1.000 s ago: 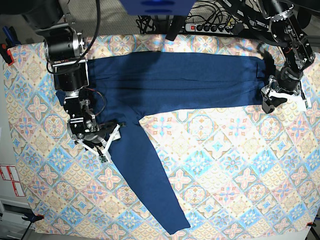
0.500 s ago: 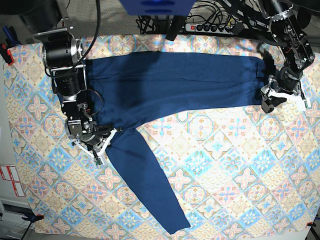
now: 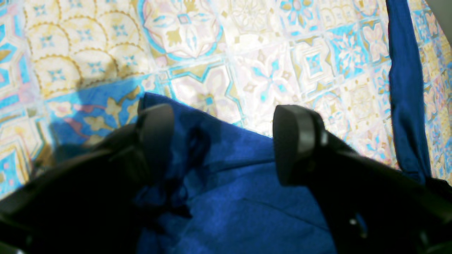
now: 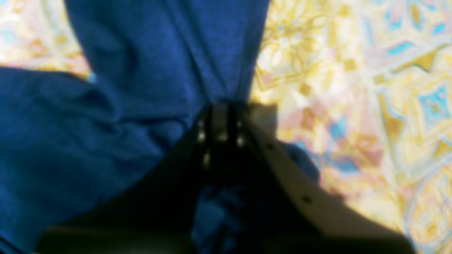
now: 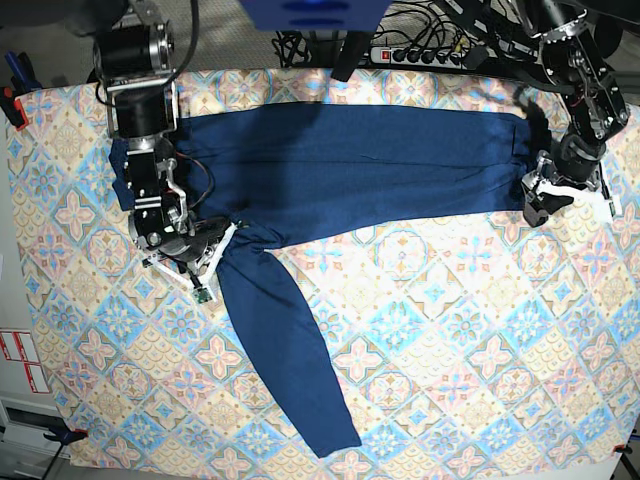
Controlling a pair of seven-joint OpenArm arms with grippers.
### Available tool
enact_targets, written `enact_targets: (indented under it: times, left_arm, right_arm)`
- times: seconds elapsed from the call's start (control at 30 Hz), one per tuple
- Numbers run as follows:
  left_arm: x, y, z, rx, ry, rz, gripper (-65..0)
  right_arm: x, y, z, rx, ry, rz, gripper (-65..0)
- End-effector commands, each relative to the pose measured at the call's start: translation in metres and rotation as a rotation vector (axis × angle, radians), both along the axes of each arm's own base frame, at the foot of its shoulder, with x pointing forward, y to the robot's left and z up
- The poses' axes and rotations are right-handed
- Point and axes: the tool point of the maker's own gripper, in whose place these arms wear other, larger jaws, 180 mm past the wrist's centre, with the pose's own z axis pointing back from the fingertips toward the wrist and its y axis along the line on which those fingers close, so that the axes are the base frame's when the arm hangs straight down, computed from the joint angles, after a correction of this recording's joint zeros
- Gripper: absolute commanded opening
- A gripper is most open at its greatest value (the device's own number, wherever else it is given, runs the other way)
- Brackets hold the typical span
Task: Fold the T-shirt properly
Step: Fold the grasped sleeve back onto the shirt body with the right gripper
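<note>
The dark navy long-sleeved T-shirt [image 5: 350,165] lies flat across the back of the table, with one sleeve [image 5: 280,350] running down toward the front edge. My right gripper [image 5: 212,262] is shut on the fabric where this sleeve meets the body. In the right wrist view its jaws [image 4: 220,118] pinch bunched blue cloth [image 4: 141,106]. My left gripper [image 5: 540,205] sits at the shirt's right end. In the left wrist view it [image 3: 226,141] is open, its fingers [image 3: 296,141] wide apart over the shirt's corner [image 3: 229,183].
The pastel tile-patterned tablecloth [image 5: 450,330] covers the table. A power strip and cables [image 5: 420,52] lie past the back edge. A black-and-blue clamp [image 5: 10,100] sits at the left edge. A strip of blue sleeve [image 3: 406,88] shows at the right of the left wrist view.
My right gripper has moved back toward the shirt's body with the sleeve's upper end in it. The sleeve's lower end has swung left. The left arm has not moved.
</note>
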Motion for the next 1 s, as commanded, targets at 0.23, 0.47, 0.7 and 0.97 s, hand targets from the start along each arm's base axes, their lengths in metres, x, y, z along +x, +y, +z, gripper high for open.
enact_targets:
  times: [0.23,0.47,0.7,0.97]
  left_arm:
    - [0.007,0.006,0.013,0.023,-0.042,0.0,-23.9]
    - [0.007,0.007,0.013,0.028,-0.04,0.0,-23.9]
    - [0.007,0.007,0.013,0.028,-0.04,0.0,-23.9]
    - [0.007,0.009,0.013,0.031,-0.041,0.002,-23.9]
  right_arm:
    - [-0.029,0.021,0.049,0.045,-0.066,0.037,-64.8]
    - [-0.079,0.048,0.073,0.2,-0.078,0.057,-64.8]
    - [-0.133,0.044,0.072,0.272,-0.022,0.027,-64.8]
    - [-0.171,0.048,0.076,0.491,0.087,0.026,-64.8]
